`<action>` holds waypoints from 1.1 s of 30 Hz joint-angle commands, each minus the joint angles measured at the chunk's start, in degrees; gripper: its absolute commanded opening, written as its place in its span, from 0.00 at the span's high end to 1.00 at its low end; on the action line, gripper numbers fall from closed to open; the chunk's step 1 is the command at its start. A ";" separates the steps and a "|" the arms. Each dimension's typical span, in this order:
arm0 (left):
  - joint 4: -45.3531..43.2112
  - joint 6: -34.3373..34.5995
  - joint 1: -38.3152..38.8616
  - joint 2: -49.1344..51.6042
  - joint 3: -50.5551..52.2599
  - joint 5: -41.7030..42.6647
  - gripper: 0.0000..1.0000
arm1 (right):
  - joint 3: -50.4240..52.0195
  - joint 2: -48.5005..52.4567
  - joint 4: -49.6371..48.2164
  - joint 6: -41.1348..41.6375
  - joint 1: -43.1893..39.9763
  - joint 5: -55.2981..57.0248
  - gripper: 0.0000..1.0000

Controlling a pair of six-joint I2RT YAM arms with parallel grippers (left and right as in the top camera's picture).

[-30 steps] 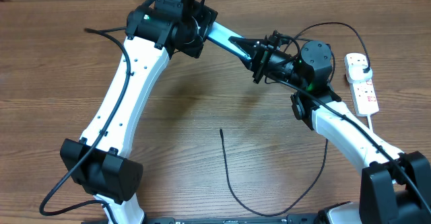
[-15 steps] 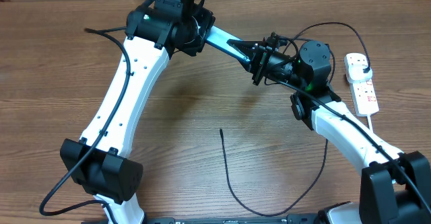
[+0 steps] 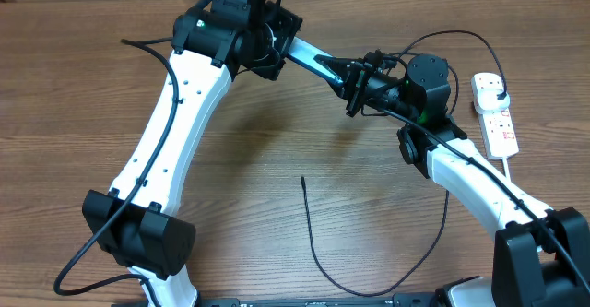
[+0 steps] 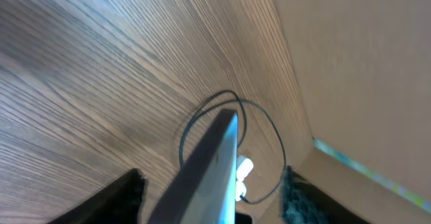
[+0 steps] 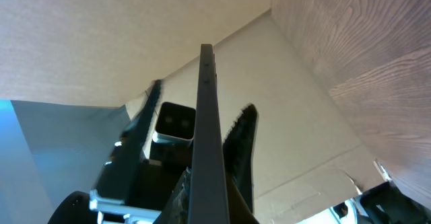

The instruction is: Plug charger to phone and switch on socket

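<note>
The phone (image 3: 302, 51) is held in the air, edge-on, between both grippers. My right gripper (image 3: 356, 80) is shut on its near end, and the phone runs up the middle of the right wrist view (image 5: 205, 103). My left gripper (image 3: 286, 43) is open, with its fingers spread on either side of the phone (image 4: 212, 173). The charger cable (image 3: 318, 252) lies loose on the table, its tip pointing to the back. Its white plug (image 3: 498, 89) sits in the white socket (image 3: 501, 123) at the right. The socket also shows in the left wrist view (image 4: 242, 170).
The socket's white cord (image 3: 513, 171) trails toward the front right. A loop of black cable (image 3: 456, 36) arcs over the table behind the right arm. A cardboard wall (image 4: 363, 62) borders the table at the back.
Both grippers and the phone have moved only slightly. The cable and the socket have not moved.
</note>
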State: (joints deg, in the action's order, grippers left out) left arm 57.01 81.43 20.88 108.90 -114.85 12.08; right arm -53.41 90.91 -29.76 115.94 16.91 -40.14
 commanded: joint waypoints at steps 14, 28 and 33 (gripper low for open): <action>-1.07 -29.73 -15.67 0.48 -0.39 58.27 0.00 | -1.31 -0.68 0.13 7.89 -3.72 0.87 0.96; -0.35 -50.27 -16.28 0.48 -0.39 75.82 0.00 | -1.31 -0.68 0.13 7.02 -3.78 0.87 0.96; -0.31 -54.47 -16.28 0.50 -0.39 78.55 0.00 | -1.31 -0.68 0.13 6.84 -3.78 0.87 0.96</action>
State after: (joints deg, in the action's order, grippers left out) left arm 56.62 31.29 4.67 108.90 -114.85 87.61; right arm -53.41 90.91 -28.84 115.92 13.15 -39.42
